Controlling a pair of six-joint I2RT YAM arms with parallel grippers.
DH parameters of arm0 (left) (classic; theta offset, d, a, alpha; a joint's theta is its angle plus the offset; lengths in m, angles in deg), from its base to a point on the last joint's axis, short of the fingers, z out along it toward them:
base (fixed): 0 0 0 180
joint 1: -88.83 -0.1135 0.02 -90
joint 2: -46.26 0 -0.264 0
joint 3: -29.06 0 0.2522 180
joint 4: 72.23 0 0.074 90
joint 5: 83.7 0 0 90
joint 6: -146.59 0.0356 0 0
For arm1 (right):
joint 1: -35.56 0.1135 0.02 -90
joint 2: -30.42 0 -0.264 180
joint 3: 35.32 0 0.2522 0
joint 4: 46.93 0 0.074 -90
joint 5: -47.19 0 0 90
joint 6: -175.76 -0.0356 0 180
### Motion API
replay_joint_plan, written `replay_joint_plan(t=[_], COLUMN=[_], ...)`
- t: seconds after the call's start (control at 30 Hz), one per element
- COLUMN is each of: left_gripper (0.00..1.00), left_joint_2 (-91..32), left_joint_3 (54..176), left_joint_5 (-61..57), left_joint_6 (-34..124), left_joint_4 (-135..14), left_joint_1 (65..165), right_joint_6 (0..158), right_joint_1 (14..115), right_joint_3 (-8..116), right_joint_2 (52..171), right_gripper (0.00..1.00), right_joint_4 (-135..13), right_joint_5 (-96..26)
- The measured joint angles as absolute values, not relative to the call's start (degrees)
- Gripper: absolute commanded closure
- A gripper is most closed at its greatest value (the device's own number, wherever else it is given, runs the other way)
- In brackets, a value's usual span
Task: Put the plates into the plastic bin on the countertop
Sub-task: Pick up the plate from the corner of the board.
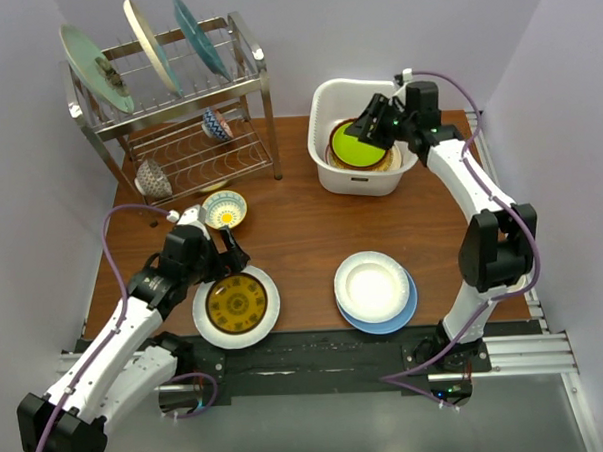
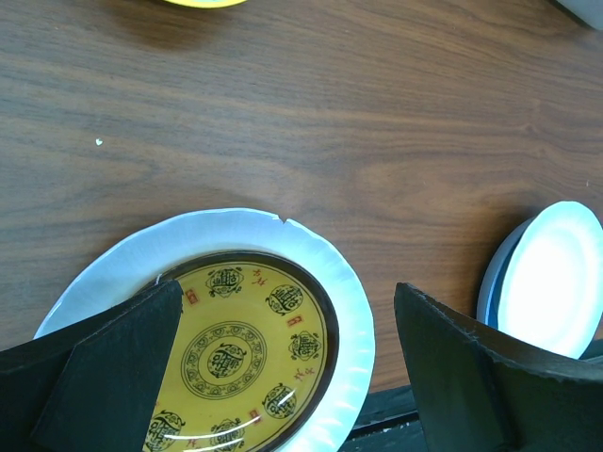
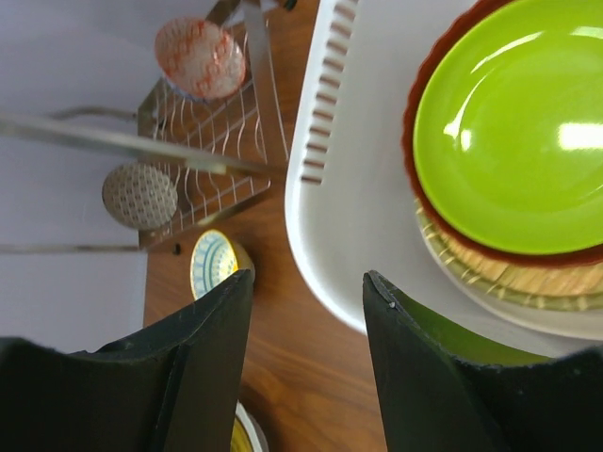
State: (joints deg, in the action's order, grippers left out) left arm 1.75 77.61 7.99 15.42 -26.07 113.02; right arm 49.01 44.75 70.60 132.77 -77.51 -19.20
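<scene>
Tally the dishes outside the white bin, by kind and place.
Plates in the dish rack: 3 (grey plate, cream plate, teal plate)
Plates on the table: 4 (brown patterned plate, two white plates, blue plate)
Small bowls: 3 (two rack bowls, yellow-and-blue bowl)
Total: 10

Robot lab cell dressed up as a kitchen counter. Wood-grain countertop [image 1: 302, 236] is boxed in by bare pale walls [image 1: 567, 124] on three sides. An aluminium rail frame [image 1: 527, 348] runs along its near edge, with two robot arms [image 1: 483, 248] bolted there. Kitchen props: steel wire dish rack [image 1: 193, 156] at the far-left corner, white plastic bin [image 1: 320, 125] at the far edge, plates [image 1: 374, 283], small bowls [image 1: 224, 209].
</scene>
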Motion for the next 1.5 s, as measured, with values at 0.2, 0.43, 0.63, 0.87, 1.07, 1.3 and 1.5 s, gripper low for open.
replay_joint_plan(t=[0.2,0.43,0.63,0.87,1.07,1.3,1.5], left_gripper=[0.01,0.01,0.03,0.02,0.02,0.01,0.01], left_joint_2=[0.8,-2.4,-4.1,-7.1,-12.7,-11.9,-12.9], left_joint_3=[77.4,75.9,75.5,75.5,76.0,76.8,76.6], left_joint_5=[8.1,8.3,9.5,11.8,16.4,20.1,19.8], left_joint_6=[15.1,13.9,12.3,10.5,7.3,4.8,4.7], left_joint_4=[-26.1,-25.9,-24.6,-22.5,-19.1,-16.1,-16.8], left_joint_1=[113.0,113.0,113.0,114.7,122.3,125.0,125.0], right_joint_6=[50.9,53.3,53.9,53.8,53.5,53.1,52.4], right_joint_1=[48.3,51.3,55.3,60.1,64.2,68.6,70.8], right_joint_3=[66.6,62.4,57.1,50.3,47.7,46.2,45.4], right_joint_2=[131.7,127.5,124.6,124.6,124.6,125.0,126.0], right_gripper=[0.46,0.46,0.46,0.46,0.46,0.46,0.46], right_joint_4=[-79.7,-81.7,-81.4,-80.4,-79.4,-77.8,-77.4], right_joint_5=[-19.6,-20.6,-20.8,-20.8,-20.8,-20.8,-20.7])
